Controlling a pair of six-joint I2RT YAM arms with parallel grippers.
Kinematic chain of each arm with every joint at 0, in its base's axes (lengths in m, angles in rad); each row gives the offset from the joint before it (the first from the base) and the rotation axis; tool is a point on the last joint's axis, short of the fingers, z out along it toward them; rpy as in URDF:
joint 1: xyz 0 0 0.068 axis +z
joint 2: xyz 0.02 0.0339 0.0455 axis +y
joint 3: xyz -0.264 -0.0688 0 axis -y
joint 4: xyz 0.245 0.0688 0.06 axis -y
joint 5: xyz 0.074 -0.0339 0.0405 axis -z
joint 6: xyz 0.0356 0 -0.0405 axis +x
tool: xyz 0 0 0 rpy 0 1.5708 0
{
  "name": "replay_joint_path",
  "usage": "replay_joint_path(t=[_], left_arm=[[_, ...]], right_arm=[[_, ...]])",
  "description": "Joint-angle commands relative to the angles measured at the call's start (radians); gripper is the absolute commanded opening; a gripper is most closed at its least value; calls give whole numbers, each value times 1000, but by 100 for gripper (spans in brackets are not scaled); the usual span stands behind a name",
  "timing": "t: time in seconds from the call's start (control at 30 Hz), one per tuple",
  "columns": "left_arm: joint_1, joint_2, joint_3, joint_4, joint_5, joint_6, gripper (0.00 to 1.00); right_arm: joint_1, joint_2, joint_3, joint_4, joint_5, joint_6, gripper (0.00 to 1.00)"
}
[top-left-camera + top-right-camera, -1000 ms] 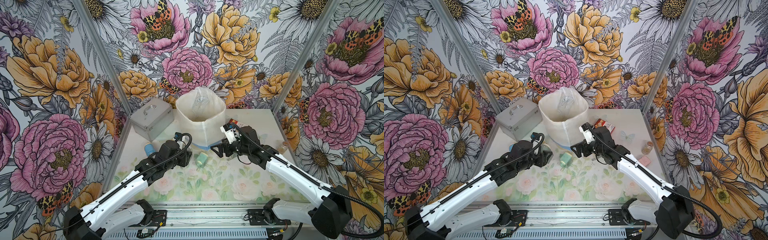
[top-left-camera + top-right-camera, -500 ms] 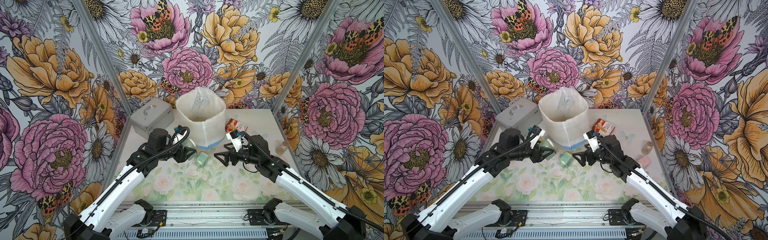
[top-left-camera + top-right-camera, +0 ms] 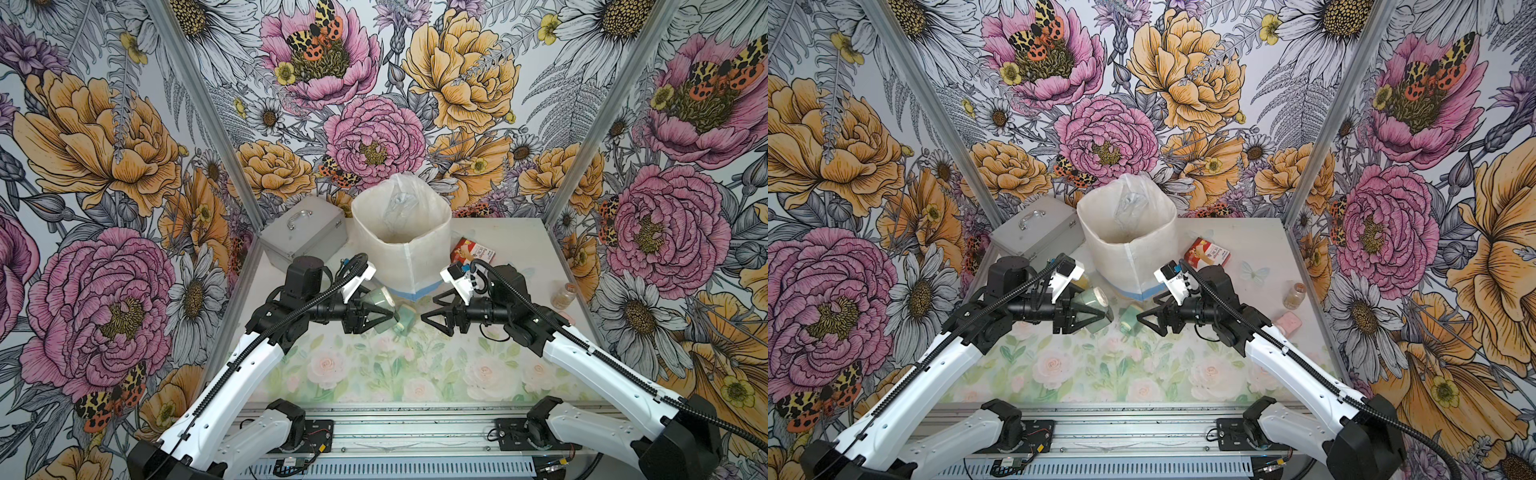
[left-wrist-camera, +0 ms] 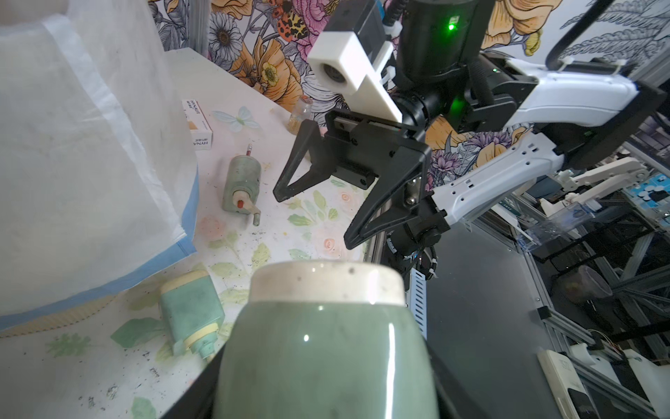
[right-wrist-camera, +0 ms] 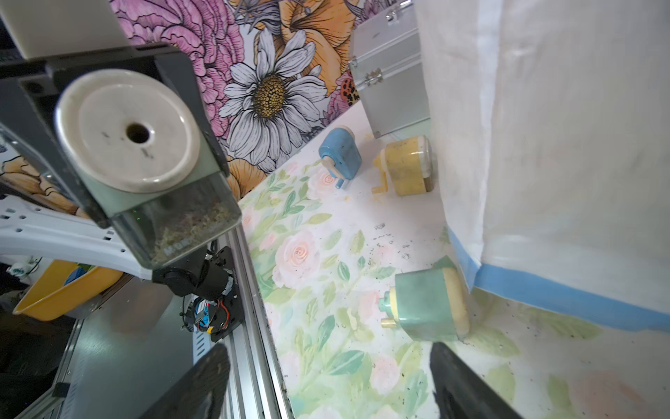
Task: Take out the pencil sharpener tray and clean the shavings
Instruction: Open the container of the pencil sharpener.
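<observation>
Pencil sharpener [image 5: 108, 156] now lifted, clamped in your left gripper [image 3: 388, 318]; right gripper [image 3: 428, 309] has swung left to face it, jaws wide, empty.

My table [image 3: 415, 376] has a pale rose-print top. At 12 o'clock stands a white bin [image 3: 415, 257] with blue tape round its base, and a silver case [image 3: 305, 232] sits just beside it at 11. A red box [image 3: 476, 251] lies at 1, a small jar [image 3: 563, 295] at 2 and a pink block [image 3: 1289, 323] at 3. A green sharpener [image 3: 405, 320] lies on its side at the bin's 6 o'clock corner. At 10, a blue sharpener [image 5: 340, 154] and a yellow sharpener [image 5: 406, 165] sit near the bin. Dark shavings [image 5: 391, 243] speckle the top around the green one.
</observation>
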Motion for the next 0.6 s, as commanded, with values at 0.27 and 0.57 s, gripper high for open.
replay_joint_path(t=[0.27, 0.57], left_arm=[[1, 5, -4, 59, 284, -12, 0], [-14, 20, -5, 59, 313, -17, 0]], right_arm=[[48, 40, 188, -30, -327, 9, 75], [150, 84, 245, -73, -252, -71, 81]])
